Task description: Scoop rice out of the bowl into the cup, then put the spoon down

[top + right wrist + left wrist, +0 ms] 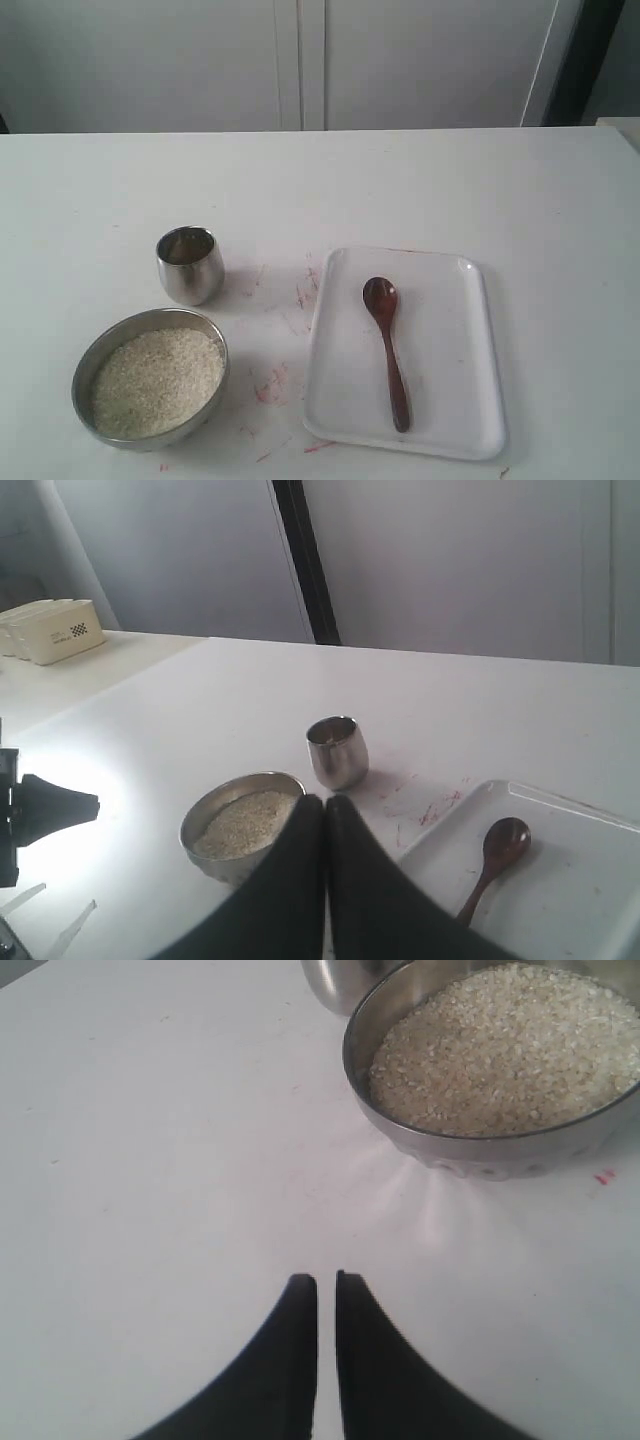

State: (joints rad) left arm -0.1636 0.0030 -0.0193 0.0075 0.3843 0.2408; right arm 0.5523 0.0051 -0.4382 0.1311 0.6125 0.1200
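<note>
Right tool (pixel 325 802), jaws together, over the white desk (pixel 480 700): bowl (pixel 205 865) of rice (pixel 245 825), steel cup (pixel 337 752) nearby, wooden spoon (pixel 495 860) lying in the white tray (pixel 590 880).

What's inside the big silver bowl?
The bowl has rice in it, lots of small off-white grains. The rice covers the bottom of the bowl, so anything buried under the grains cannot be seen.

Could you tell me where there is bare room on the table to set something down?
Wide bare table behind the cup and tray, and right of the tray; tray free beside the spoon. Tight between cup and bowl.
</note>
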